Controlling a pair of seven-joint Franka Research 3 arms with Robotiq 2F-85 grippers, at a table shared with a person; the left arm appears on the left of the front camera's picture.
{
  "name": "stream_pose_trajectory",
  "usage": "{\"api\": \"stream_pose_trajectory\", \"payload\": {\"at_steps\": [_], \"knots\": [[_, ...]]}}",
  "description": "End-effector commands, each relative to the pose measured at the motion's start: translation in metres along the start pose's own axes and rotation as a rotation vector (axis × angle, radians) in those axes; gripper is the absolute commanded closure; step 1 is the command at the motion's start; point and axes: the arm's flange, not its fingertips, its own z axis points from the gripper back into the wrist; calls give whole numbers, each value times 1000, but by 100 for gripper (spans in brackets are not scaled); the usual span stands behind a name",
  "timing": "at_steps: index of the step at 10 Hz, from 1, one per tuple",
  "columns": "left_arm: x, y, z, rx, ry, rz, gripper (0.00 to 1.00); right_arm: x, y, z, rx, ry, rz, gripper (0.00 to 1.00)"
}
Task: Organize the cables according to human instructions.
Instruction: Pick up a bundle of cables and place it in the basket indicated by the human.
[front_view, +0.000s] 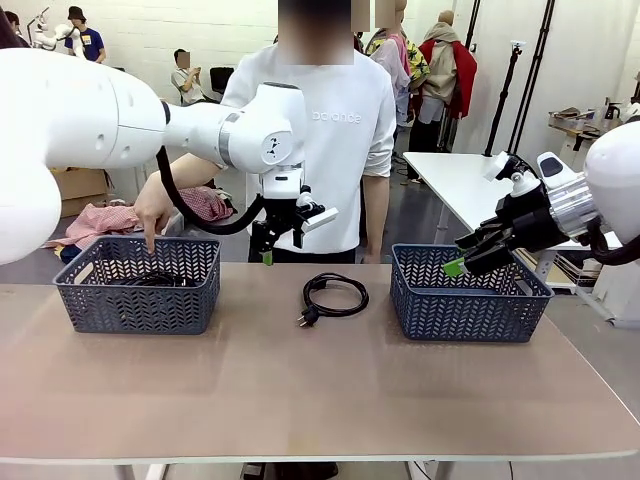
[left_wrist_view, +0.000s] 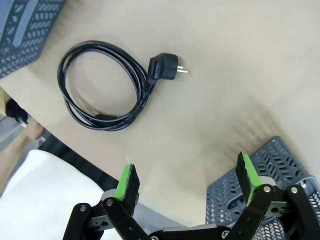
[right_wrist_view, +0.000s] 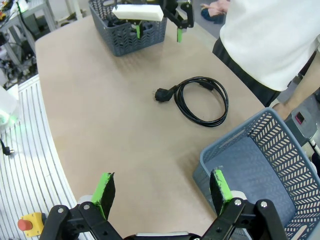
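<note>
One coiled black cable (front_view: 335, 295) lies on the table's middle between two baskets, its plug toward the near side; it also shows as cable (left_wrist_view: 102, 85) and cable (right_wrist_view: 202, 100). More black cable (front_view: 155, 279) lies inside the left basket (front_view: 140, 305). A person's finger (front_view: 150, 240) points down into that basket. My left gripper (front_view: 275, 252) hangs open above the table, between the left basket and the loose cable, holding nothing; its pads (left_wrist_view: 129, 181) are apart. My right gripper (front_view: 462, 262) hovers open over the right basket (front_view: 460, 315), empty, as gripper (right_wrist_view: 162, 192) also shows.
The person in a white shirt (front_view: 330, 130) stands at the far table edge, behind the loose cable. The right basket (right_wrist_view: 265, 165) looks empty inside. A corner of the left basket (left_wrist_view: 275, 170) sits close beside my left gripper. Bare tabletop (front_view: 300, 390) spans the near side.
</note>
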Motion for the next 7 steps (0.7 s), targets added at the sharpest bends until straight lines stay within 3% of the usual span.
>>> {"api": "stream_pose_trajectory", "payload": {"at_steps": [1, 7], "knots": [[13, 4, -18, 12, 23, -122, 0, 0, -4, -2, 18, -29, 14, 0], [43, 15, -71, 7, 31, -299, 0, 0, -4, -2, 18, -29, 14, 0]]}}
